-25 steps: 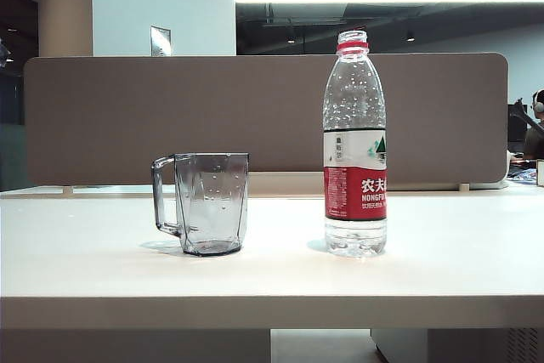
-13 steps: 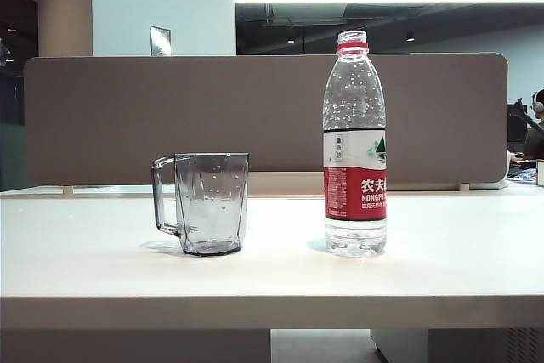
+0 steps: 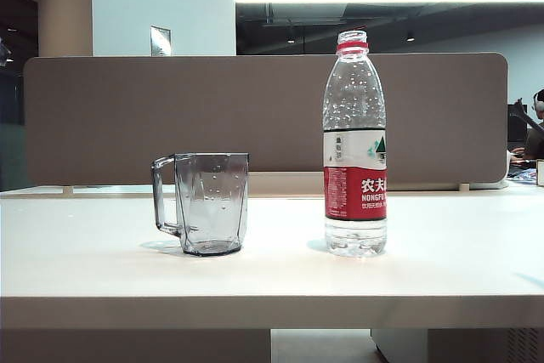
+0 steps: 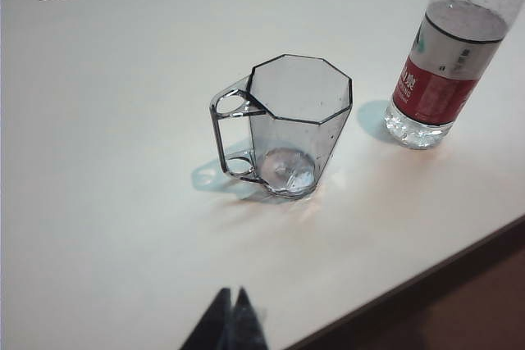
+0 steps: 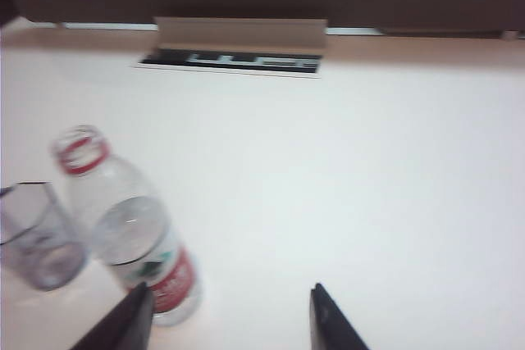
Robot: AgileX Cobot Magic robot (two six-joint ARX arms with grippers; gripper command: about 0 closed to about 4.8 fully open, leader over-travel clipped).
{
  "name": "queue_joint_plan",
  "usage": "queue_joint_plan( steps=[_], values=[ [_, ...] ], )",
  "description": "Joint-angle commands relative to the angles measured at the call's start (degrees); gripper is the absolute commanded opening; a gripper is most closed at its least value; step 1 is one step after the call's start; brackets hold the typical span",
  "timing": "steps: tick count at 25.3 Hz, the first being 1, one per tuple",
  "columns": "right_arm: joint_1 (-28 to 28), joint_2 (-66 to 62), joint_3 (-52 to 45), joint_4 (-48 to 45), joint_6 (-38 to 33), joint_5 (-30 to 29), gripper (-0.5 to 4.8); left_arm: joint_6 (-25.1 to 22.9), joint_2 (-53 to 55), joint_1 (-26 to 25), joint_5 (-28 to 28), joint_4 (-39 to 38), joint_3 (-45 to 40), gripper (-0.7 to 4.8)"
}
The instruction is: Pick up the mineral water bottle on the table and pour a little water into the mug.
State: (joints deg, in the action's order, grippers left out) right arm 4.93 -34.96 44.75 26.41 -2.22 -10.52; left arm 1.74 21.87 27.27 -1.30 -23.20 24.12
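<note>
Exterior view unchanged from a second ago: mineral water bottle [image 3: 354, 144] upright, uncapped, on the table [image 3: 93, 261], right of the mug [image 3: 204, 203]. My right gripper [image 5: 226, 313] hovers near the bottle, jaws apart, empty. Left gripper [image 4: 229, 317] clenched, idle. Grasp not yet begun.

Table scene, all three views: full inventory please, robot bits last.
mineral water bottle: 1, clear, red neck ring, red-and-white label, no cap; upright, right of the mug
water: clear, part-fills the bottle
mug: 1, smoky-grey transparent; upright, handle away from the bottle, apart from it
table: 1, off-white
divider panel: 1, brown-grey, along the table's back
left tool: dark, tips together, empty, near the table's front edge short of the mug
right tool: dark, open, empty, above the table beside the bottle
</note>
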Motion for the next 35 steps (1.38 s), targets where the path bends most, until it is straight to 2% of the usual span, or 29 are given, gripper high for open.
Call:
queue_joint_plan(
  steps=[1,7,9,13,19,22,26,29,31,33,35],
  values=[
    [0.1,-5.0,0.0,-4.2,3.4,2.0,2.65,-0.2,0.0,0.0,0.0,0.5,0.1,-0.05],
    [2.0,-20.6,-1.6,-12.5,3.9,0.2,2.64,-0.2,0.0,0.0,0.0,0.5,0.1,-0.05],
    [4.6,-25.0,-5.7,-21.4,3.8,0.7,2.59,-0.2,0.0,0.0,0.0,0.5,0.1,-0.05],
    [8.8,-25.6,-12.6,-36.1,2.4,3.9,2.49,-0.2,0.0,0.0,0.0,0.5,0.1,-0.05],
    [14.7,-25.6,-26.1,-59.4,-4.5,11.5,2.41,-0.2,0.0,0.0,0.0,0.5,0.1,-0.05],
    [17.2,-25.6,-31.5,-61.7,-9.8,11.8,2.42,-0.2,0.0,0.0,0.0,0.5,0.1,-0.05],
    [21.8,-25.6,-35.3,-65.9,-9.5,12.3,2.44,-0.2,0.0,-0.1,0.0,0.5,0.1,-0.05],
    [25.5,-25.7,-36.7,-68.7,-8.5,15.8,3.2,-0.2,0.0,-0.1,0.0,0.5,0.1,-0.05],
    [27.2,-26.1,-36.7,-68.9,-5.9,18.8,3.92,-0.2,0.0,-0.1,0.0,0.5,0.1,-0.05],
    [27.9,-27.6,-36.7,-69.7,-4.9,19.4,4.33,-0.2,0.0,-0.1,0.0,0.5,0.1,-0.05],
    [27.9,-30.2,-36.7,-71.8,-4.8,19.5,4.33,-0.2,0.0,-0.1,0.0,0.5,0.1,-0.05]
  ],
)
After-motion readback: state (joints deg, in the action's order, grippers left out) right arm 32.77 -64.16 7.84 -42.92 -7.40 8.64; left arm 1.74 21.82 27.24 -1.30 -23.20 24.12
